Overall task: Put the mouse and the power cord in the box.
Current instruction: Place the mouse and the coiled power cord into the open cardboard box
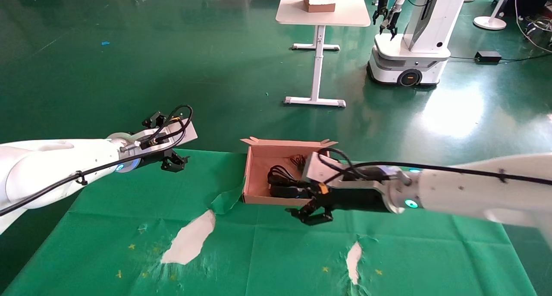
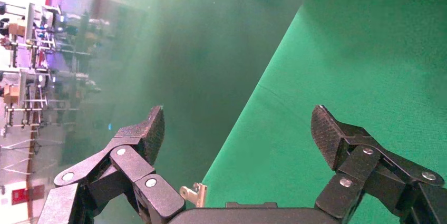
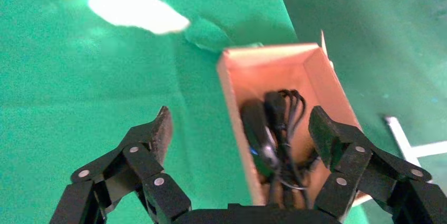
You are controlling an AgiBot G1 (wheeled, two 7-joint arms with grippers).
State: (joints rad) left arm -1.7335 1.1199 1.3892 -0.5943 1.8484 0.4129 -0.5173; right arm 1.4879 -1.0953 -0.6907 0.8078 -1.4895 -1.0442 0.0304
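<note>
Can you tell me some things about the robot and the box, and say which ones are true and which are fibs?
1. The mouse is inside the box. True.
2. The power cord is lying on the green cloth outside the box. False: it is coiled inside the box, next to the mouse.
3. The right gripper is holding the mouse. False: its fingers are spread open and empty, above the box's near edge.
4. The left gripper is open and holds nothing. True: it hovers at the far left edge of the table, away from the box.
5. The green cloth is torn in places. True: white patches show through.
</note>
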